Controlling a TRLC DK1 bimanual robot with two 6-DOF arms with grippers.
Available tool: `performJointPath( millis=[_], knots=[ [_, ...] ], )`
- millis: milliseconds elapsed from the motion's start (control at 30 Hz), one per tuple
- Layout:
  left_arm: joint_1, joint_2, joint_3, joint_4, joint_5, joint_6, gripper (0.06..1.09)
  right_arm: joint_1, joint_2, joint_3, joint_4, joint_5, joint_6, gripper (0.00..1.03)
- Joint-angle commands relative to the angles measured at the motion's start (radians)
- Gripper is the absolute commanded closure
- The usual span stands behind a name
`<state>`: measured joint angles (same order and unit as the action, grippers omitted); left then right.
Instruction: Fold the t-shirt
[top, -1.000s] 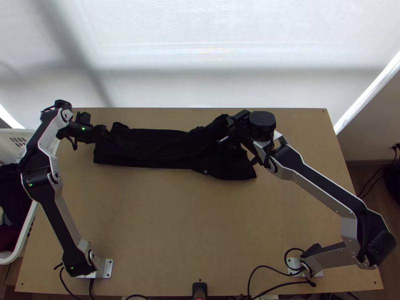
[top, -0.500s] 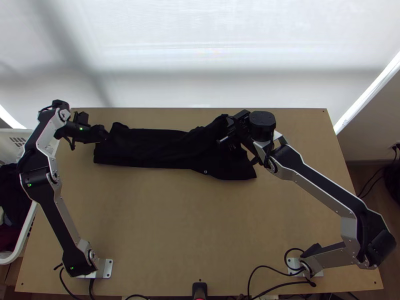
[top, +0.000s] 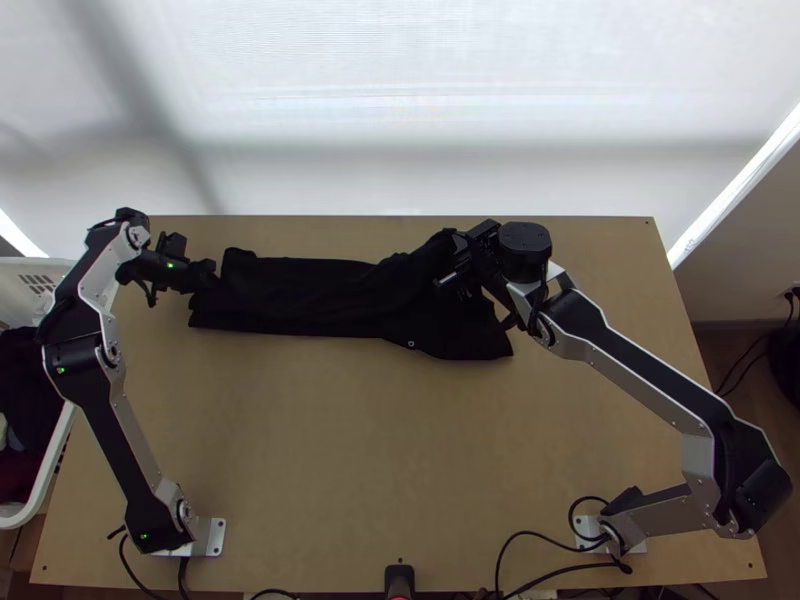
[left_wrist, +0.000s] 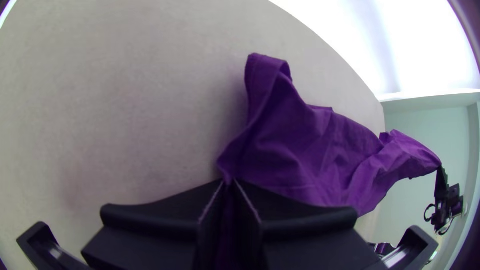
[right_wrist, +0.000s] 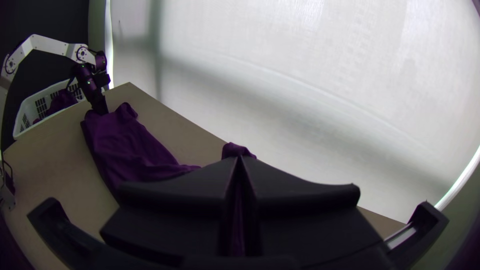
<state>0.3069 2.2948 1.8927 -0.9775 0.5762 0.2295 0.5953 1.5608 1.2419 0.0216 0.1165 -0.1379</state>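
Lying lengthwise over the far part of the light wooden table (top: 350, 450), a black fabric t-shirt (top: 320, 295) forms a long, creased strip in the top view; the left gripper (top: 212, 277), with wide flat black fingers, clasps it near the table's far left corner; the right gripper (top: 468, 268), of the same build, is at the cloth right of the table's middle, near the far edge; a white plastic basket (top: 52, 470) with dark cloth in it stands just beside the table's left edge.

In the left wrist view, the left gripper (left_wrist: 229, 184) has its fingers pinched together on the end of the t-shirt; a loop of cloth sticks out over the table close by.

In the right wrist view, the right gripper (right_wrist: 239, 157) is clenched on bunched fabric above the table's far side.
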Motion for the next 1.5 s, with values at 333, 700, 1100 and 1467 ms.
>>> performJointPath(
  millis=[333,700,1100,1467],
  knots=[
    [0.001,-0.101,0.166,0.028,0.002,-0.2,1.04,-0.034,-0.016,-0.006,0.005,0.025,0.02,1.0],
    [-0.011,-0.273,0.241,0.003,0.004,-0.303,1.05,-0.069,-0.056,0.027,-0.017,0.035,0.02,1.0],
    [-0.019,-0.37,-0.093,-0.072,0.004,-0.239,1.05,-0.069,-0.125,-0.041,-0.046,0.035,0.031,1.0],
    [-0.04,-0.488,-0.567,0.079,0.007,-0.19,1.04,-0.074,-0.111,-0.073,-0.045,0.035,0.038,1.0]
  ],
)
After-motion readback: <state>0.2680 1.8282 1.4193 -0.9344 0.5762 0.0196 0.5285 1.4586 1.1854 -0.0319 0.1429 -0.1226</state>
